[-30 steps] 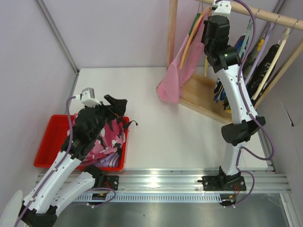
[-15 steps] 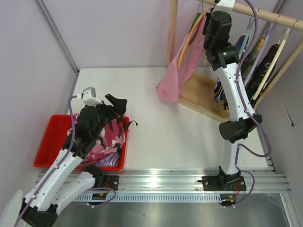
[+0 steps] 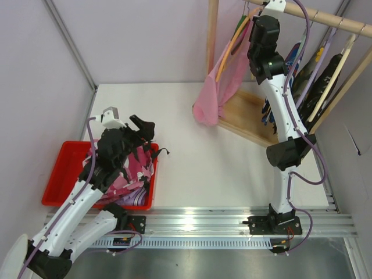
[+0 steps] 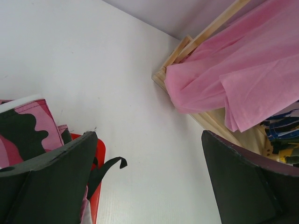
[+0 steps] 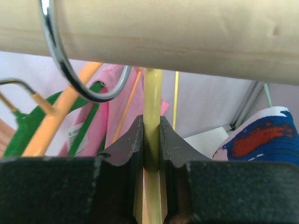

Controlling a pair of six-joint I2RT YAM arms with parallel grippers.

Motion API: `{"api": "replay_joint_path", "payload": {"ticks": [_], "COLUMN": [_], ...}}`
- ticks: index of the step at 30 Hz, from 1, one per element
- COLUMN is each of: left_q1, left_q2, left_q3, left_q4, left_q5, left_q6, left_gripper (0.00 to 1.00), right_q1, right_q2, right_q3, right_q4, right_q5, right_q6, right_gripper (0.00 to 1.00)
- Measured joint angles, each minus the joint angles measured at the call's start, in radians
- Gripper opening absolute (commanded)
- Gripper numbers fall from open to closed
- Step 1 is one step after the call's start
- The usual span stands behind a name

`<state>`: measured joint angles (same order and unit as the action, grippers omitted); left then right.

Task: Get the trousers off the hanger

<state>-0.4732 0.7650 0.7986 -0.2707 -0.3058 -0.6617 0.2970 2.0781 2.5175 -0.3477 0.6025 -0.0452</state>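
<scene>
The pink camouflage trousers (image 3: 132,173) lie bunched in the red bin (image 3: 64,174), off the hanger; a patch of them shows in the left wrist view (image 4: 23,128). My left gripper (image 3: 145,135) hovers just above them, open and empty (image 4: 147,140). My right gripper (image 3: 260,17) is raised to the wooden rail (image 5: 149,37) and is shut on the thin yellow hanger (image 5: 152,93), which runs up between the fingers to the rail. In the top view the hanger is mostly hidden behind the arm.
A plain pink garment (image 3: 215,96) hangs on an orange hanger (image 3: 229,46) left of my right gripper. A chrome hook (image 5: 60,65) sits over the rail beside a green hanger (image 5: 28,126). More garments (image 3: 308,64) hang at right. The rack's wooden base (image 3: 250,116) is below.
My right gripper has risen a little toward the rail with the yellow hanger, and the pink garment swung slightly. The left arm has barely moved.
</scene>
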Motion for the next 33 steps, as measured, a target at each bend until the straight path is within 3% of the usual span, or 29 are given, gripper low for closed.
{"api": "replay_joint_path", "payload": {"ticks": [4,9,10,13,17,24,33], "left_q1": [0.006,0.011,0.012,0.012,0.013,0.015,0.016], "left_q2": [0.006,0.009,0.009,0.005,-0.022,-0.110,-0.174], "left_q3": [0.000,0.000,0.000,0.000,-0.006,-0.030,-0.048], "left_q4": [-0.005,-0.010,-0.011,-0.015,-0.028,-0.034,-0.074], "left_q5": [-0.003,-0.003,-0.002,-0.002,-0.002,0.007,0.013], "left_q6": [0.000,0.001,0.001,0.005,0.009,0.017,0.015], "left_gripper": [1.00,1.00,1.00,0.99,1.00,0.99,0.99], "right_q1": [-0.009,-0.009,-0.006,0.001,0.035,0.177,0.357], "right_q2": [0.000,0.000,-0.001,-0.014,-0.069,-0.204,-0.426], "right_q3": [-0.010,-0.010,-0.011,-0.026,-0.077,-0.133,-0.201], "right_q4": [0.018,0.013,0.009,-0.016,-0.071,-0.182,-0.284], "right_q5": [0.018,0.017,0.014,0.012,0.017,0.079,0.181], "right_q6": [0.006,0.026,0.031,0.037,0.043,0.024,0.008], "right_gripper": [0.00,0.41,0.54,0.73,0.86,0.92,0.92]}}
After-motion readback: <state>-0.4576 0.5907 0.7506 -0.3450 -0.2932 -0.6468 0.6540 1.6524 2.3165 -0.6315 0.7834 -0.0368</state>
